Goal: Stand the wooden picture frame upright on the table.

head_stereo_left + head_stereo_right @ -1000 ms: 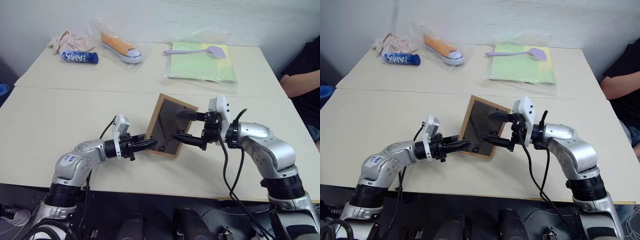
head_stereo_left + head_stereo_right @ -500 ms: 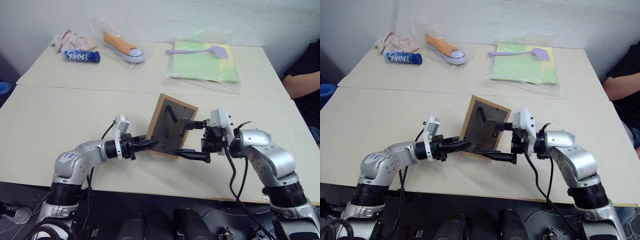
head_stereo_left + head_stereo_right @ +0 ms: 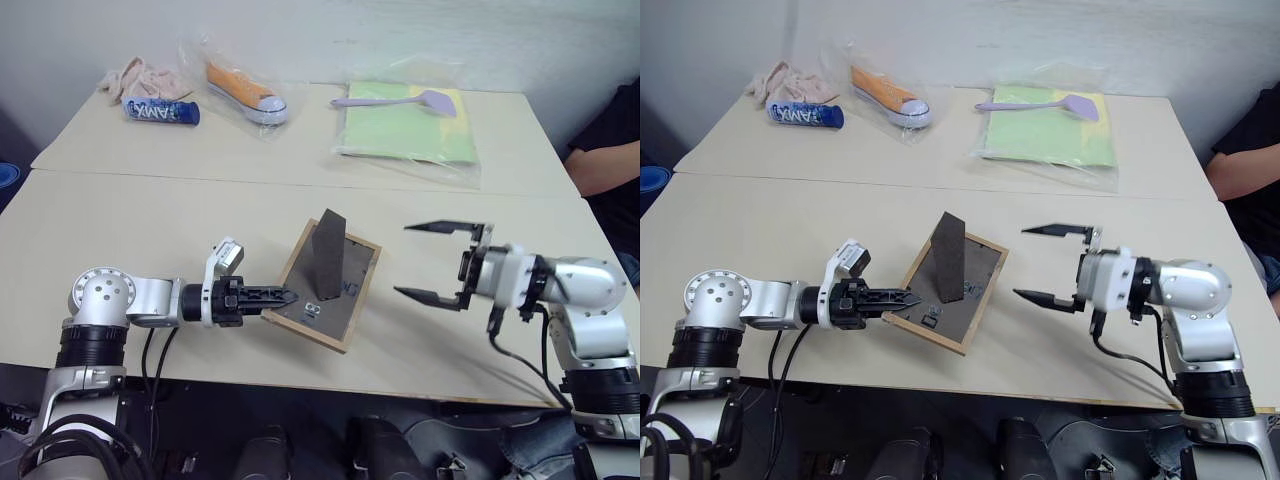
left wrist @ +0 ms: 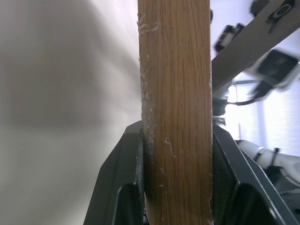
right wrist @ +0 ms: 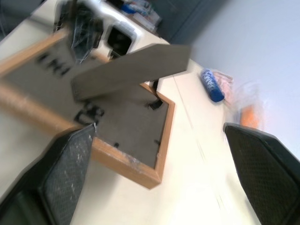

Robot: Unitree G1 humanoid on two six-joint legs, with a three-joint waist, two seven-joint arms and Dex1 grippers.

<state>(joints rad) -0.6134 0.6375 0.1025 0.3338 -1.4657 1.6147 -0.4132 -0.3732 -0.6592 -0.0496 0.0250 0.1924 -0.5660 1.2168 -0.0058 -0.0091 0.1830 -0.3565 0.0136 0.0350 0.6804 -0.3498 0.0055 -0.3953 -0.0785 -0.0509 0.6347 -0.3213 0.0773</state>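
Low in the centre of the head view, the frame (image 3: 325,286) lies back-up on the table (image 3: 120,230), its dark stand (image 3: 327,254) sticking up. The left gripper (image 3: 283,296) pinches the frame's lower left edge. At the lower right, the right gripper (image 3: 428,262) hangs spread wide, just beside the frame and apart from it.

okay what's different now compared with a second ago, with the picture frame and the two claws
The right claw moved away from the wooden picture frame and drew back to the right, jaws wide open. The frame shifted and tilted a little but still lies low, back side up, and its hinged stand now sticks up. The left claw stayed shut on the frame's edge. Items at the table's far side did not move.
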